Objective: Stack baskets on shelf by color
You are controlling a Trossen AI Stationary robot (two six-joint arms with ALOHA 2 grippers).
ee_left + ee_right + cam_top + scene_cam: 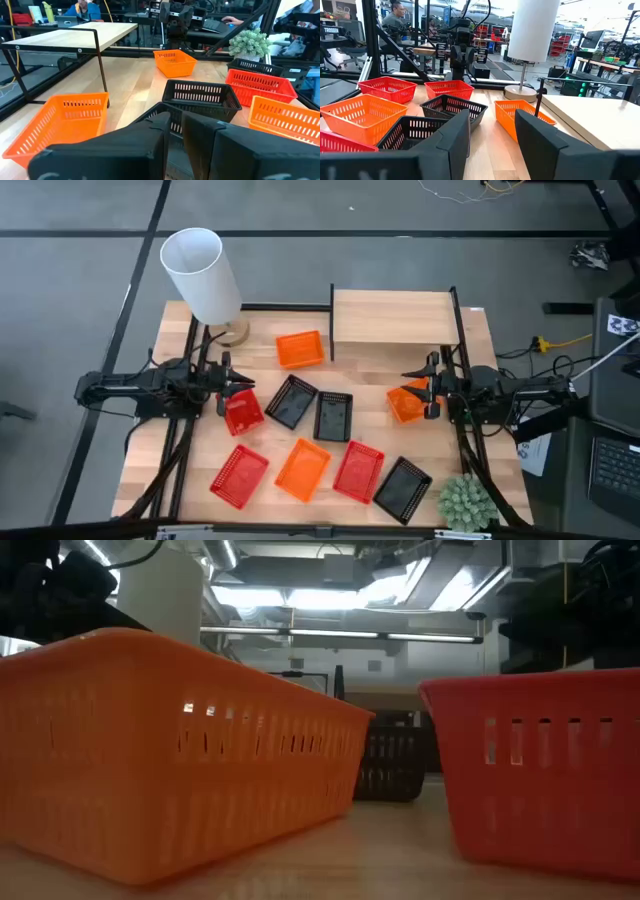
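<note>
We're looking straight down on the table, and the shelf (392, 317) at the far edge stands bare on top, with every basket down on the tabletop (200, 445). Our left gripper (233, 387) hangs at the left side, right over a red basket (243, 413), and from its own wrist camera the two dark fingers (150, 140) sit nearly together, a slim gap between them and nothing in it. Our right gripper (418, 392) waits on the right, just beside the shelf's near upright, over an orange basket (405, 404); its fingers (455, 137) stand partly open and empty. Between the arms we have an orange basket (299, 349) lying close to the shelf's left end, and two black baskets (291, 401) (333, 416) side by side at mid-table. Along the near edge runs a row: red basket (240, 475), orange basket (303, 468), red basket (358, 471), black basket (402, 488). A white lamp (201, 275) stands at the far left corner and a small green plant (467, 502) at the near right.
</note>
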